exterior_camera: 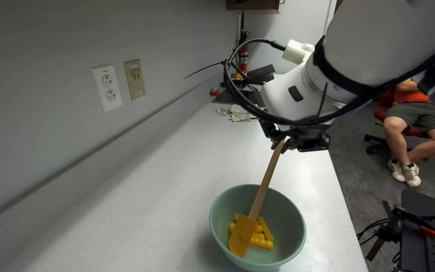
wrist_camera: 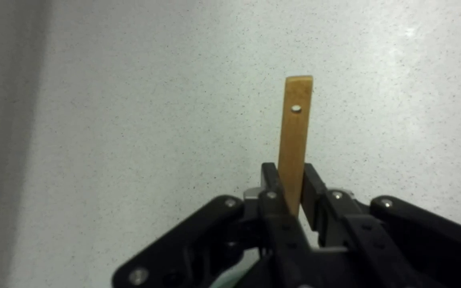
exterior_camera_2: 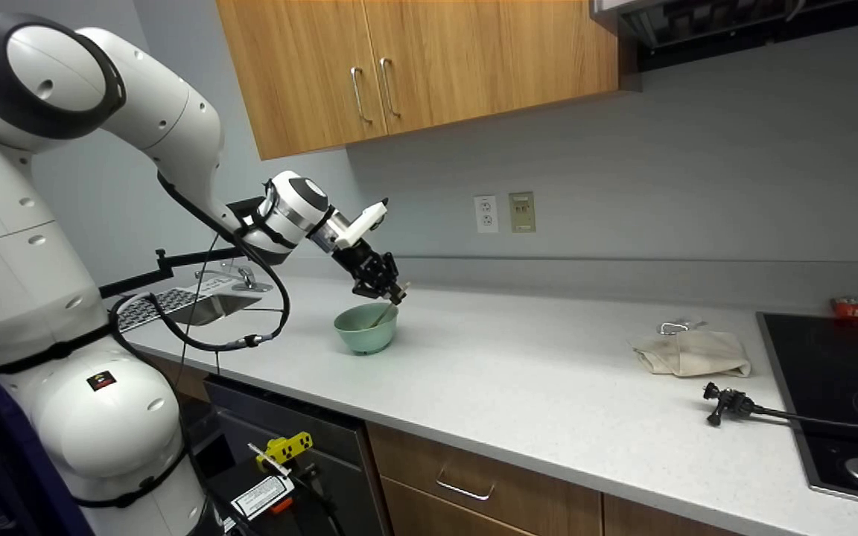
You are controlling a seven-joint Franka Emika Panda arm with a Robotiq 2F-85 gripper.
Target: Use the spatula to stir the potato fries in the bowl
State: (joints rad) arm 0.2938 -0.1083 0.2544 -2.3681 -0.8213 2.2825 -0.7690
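Observation:
The spatula [exterior_camera: 266, 179] has a pale wooden handle and an orange-yellow blade. My gripper [exterior_camera: 282, 145] is shut on its upper handle, as the wrist view also shows [wrist_camera: 290, 172]. The handle end with a hole [wrist_camera: 296, 128] sticks out past the fingertips. The spatula leans, with its blade down inside the mint-green bowl [exterior_camera: 287, 226], over the yellow potato fries [exterior_camera: 263, 243]. The blade covers part of the fries. The bowl also stands below the gripper in an exterior view [exterior_camera_2: 366, 339], where its wall hides the fries. The wrist view shows only a sliver of the bowl [wrist_camera: 230, 278].
The bowl stands on a white counter [exterior_camera_2: 518, 372] near its front edge. A back wall with outlets [exterior_camera_2: 486, 214] runs behind. A folded cloth [exterior_camera_2: 693, 353], a black clamp [exterior_camera_2: 731, 403] and a cooktop [exterior_camera_2: 846, 387] lie farther along. A sink [exterior_camera_2: 213, 307] is beside the arm.

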